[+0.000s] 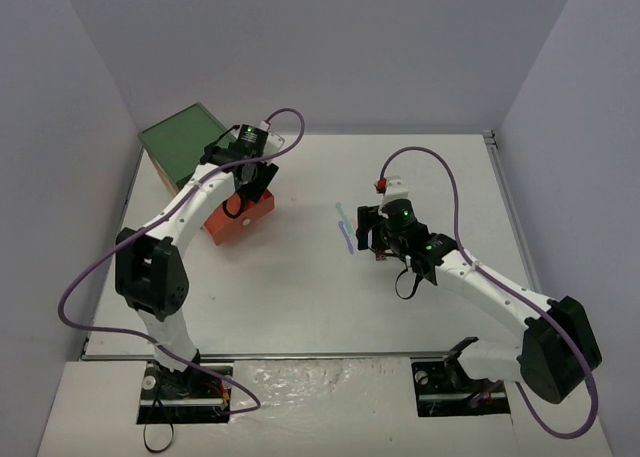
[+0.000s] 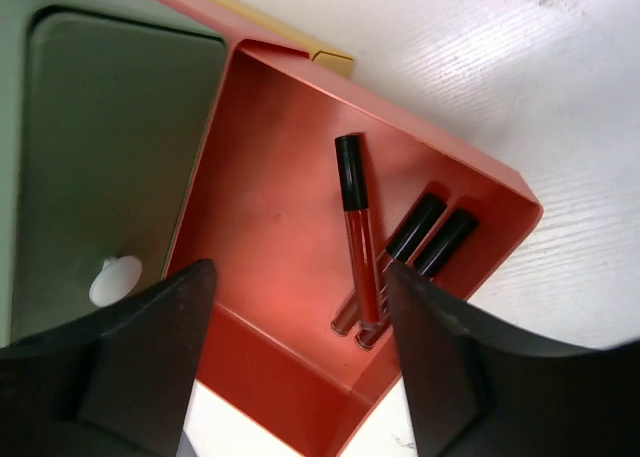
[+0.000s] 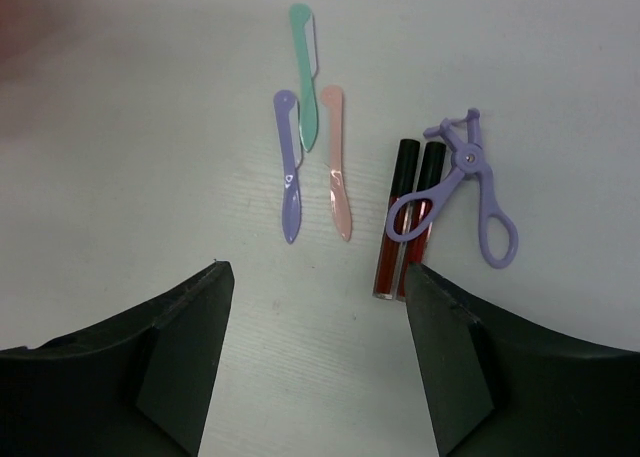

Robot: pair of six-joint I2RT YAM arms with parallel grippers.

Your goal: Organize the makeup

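White tabletop [image 1: 300, 297] runs between pale walls, with a green-topped box [image 1: 180, 137] at the upper left of the overhead view and its orange-red drawer [image 2: 270, 177] pulled out beside it. The left gripper [image 2: 297, 272] hangs over that drawer, jaws apart and holding nothing. Below it, three dark-red sticks [image 2: 360, 247] with black caps lie in the drawer's right part. Right of centre, the right gripper [image 3: 315, 269] hovers over the bare table, jaws likewise apart and empty. Under it lie a teal tool [image 3: 305, 72], a purple tool [image 3: 289, 167] and a pink tool [image 3: 336, 167] close together. Just to their right lie two red sticks [image 3: 388, 257] side by side, partly overlapped by a purple scissor-handled tool [image 3: 468, 159].
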